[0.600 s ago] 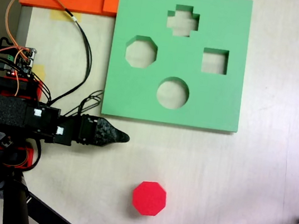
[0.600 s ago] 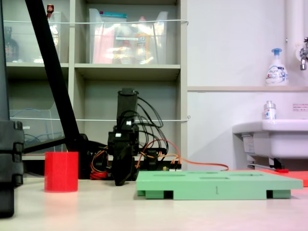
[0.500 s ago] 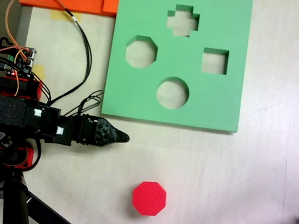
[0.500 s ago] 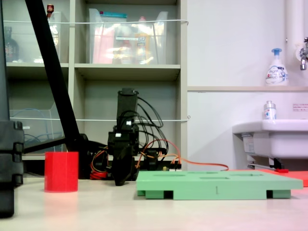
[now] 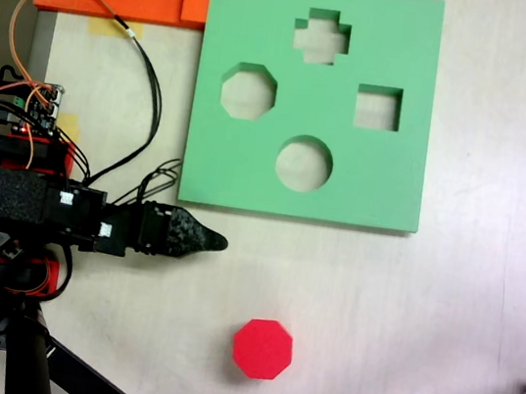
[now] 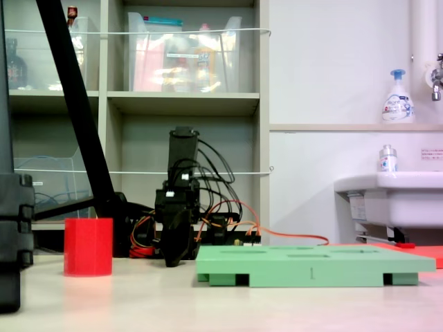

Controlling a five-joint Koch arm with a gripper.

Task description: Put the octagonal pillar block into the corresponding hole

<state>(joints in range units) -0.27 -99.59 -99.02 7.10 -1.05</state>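
Below the green board's lower left corner, jaws (image 5: 220, 242) come to one dark tip, empty; spread or pressed together, can't tell.
Octagonal pillar block (image 5: 262, 349) sits on counter (image 5: 442, 323), well apart from corresponding hole (image 5: 249, 92) in green board (image 5: 385, 176).

No legible text except a "1" on the green board's front edge. White pump bottle with blue cap (image 6: 397, 96) on the ledge carries a blue-printed label, too small to read. Small white sign with red print (image 6: 431, 153) on the wall at right edge, cut off, unreadable. Clear storage bins (image 6: 183, 54) on the shelf: coloured packaging inside, lettering blurred
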